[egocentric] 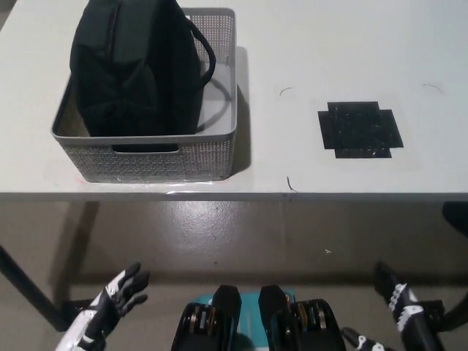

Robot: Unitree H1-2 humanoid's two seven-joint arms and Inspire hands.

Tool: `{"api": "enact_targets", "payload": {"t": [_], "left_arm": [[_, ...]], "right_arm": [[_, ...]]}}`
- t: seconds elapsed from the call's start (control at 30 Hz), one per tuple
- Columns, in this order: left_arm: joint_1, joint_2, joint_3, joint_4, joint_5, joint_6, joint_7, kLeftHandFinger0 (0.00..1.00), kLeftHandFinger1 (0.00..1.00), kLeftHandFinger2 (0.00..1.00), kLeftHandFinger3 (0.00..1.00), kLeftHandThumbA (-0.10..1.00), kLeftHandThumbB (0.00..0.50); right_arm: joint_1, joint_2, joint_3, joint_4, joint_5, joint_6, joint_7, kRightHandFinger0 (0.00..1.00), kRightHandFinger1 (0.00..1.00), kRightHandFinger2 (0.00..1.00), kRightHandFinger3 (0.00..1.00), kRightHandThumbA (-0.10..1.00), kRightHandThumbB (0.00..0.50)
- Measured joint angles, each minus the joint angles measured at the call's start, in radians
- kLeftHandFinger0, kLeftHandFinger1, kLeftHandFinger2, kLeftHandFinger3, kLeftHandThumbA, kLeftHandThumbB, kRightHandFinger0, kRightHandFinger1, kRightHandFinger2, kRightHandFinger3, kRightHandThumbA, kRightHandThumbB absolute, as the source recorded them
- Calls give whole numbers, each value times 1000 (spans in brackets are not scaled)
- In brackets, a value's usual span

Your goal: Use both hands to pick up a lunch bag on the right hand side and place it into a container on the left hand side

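The lunch bag (135, 66) stands upright inside the container (146, 150) at the tabletop (307, 51) left end. Left hand (110, 307) and right hand (402, 314) hang below the front edge, fingers apart, well clear.

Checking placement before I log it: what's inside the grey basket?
The black lunch bag stands inside the grey basket, filling its left part. The floor beneath it is hidden.

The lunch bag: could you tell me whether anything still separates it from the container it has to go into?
Nothing does: the black lunch bag already stands inside the grey container on the table's left. Both hands, the left hand and the right hand, are down below the table edge, fingers spread, holding nothing.
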State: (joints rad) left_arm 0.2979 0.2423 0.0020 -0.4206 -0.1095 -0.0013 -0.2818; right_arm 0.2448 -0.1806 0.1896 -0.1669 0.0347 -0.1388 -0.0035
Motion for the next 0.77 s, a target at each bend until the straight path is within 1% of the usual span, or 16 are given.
{"api": "enact_targets", "payload": {"t": [0.03,0.07,0.1,0.17,0.23,0.27,0.3,0.37,0.4,0.43,0.47,0.53,0.63,0.67,0.77], "left_arm": [[-1,-4,0,37,6,-13,1,1000,1000,1000,1000,1000,342],[-2,-9,1,75,11,-29,3,1000,1000,1000,1000,1000,330],[-3,-14,1,119,15,-45,4,1000,1000,1000,1000,1000,327],[-5,-22,2,192,23,-77,7,1000,1000,1000,1000,1000,317],[-8,-28,5,253,30,-107,9,1000,1000,1000,1000,1000,315],[-9,-30,6,272,32,-121,10,1000,1000,1000,1000,1000,318],[-12,-31,7,297,35,-139,11,1000,1000,1000,1000,1000,321],[-22,-33,10,331,41,-170,14,1000,1000,1000,1000,1000,333],[-26,-33,10,340,43,-184,14,1000,1000,1000,1000,1000,334],[-31,-33,11,347,45,-198,14,1000,1000,1000,1000,1000,347],[-37,-34,12,350,47,-215,15,1000,1000,1000,1000,1000,347],[-46,-34,13,352,49,-238,15,1000,1000,1000,1000,1000,368],[-59,-35,15,352,51,-273,16,1000,1000,1000,1000,1000,365],[-61,-35,16,352,52,-280,16,1000,1000,1000,1000,1000,374],[-65,-35,16,352,52,-299,16,1000,1000,1000,1000,1000,374]], "right_arm": [[-6,6,0,29,0,-6,2,1000,1000,1000,1000,1000,369],[-14,12,0,57,1,-13,4,1000,1000,1000,1000,1000,364],[-23,18,0,88,1,-18,5,1000,1000,1000,1000,1000,345],[-39,29,-2,135,5,-31,8,1000,1000,1000,1000,1000,341],[-58,42,-3,177,15,-47,12,1000,1000,1000,1000,1000,357],[-65,47,-4,192,18,-53,14,1000,1000,1000,1000,1000,350],[-74,53,-6,209,23,-62,15,1000,1000,1000,1000,1000,364],[-91,67,-11,239,33,-84,18,1000,1000,1000,1000,1000,338],[-97,70,-13,246,36,-91,20,1000,1000,1000,1000,1000,337],[-102,73,-15,252,38,-100,23,1000,1000,1000,1000,1000,345],[-108,76,-20,258,42,-116,27,1000,1000,1000,1000,1000,345],[-115,79,-30,264,46,-133,31,1000,1000,1000,1000,1000,347],[-125,82,-48,268,57,-160,36,1000,1000,1000,1000,1000,348],[-127,82,-52,268,59,-166,37,1000,1000,1000,1000,1000,346],[-132,82,-58,271,60,-190,44,1000,1000,1000,1000,1000,329]]}}
